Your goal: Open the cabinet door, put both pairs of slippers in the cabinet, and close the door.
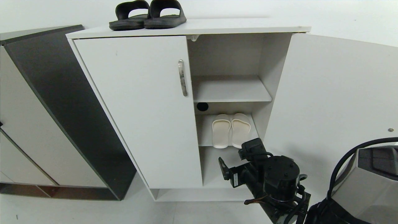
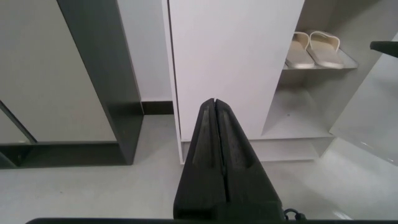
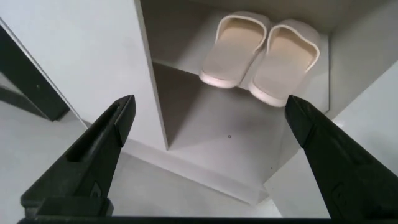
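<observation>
Head view: one white cabinet [image 1: 236,27] with two doors. The left door [image 1: 136,105] is closed. The right door [image 1: 326,102] is swung open.

Slippers, two pairs:
- The black slippers [image 1: 147,15] sit side by side on the cabinet top, at its front edge above the closed door. Their long axes run front to back.
- The cream slippers [image 1: 231,130] sit on the middle shelf inside the open half, touching each other. Their long axes run front to back, parallel, with heels toward the front edge.

Grippers, two:
- The right gripper [image 1: 236,157] hangs before the lower compartment, below the cream slippers, with jaws spread wide and nothing between them.
- The left gripper [image 2: 214,106] is clenched with nothing in it and faces the closed door
</observation>
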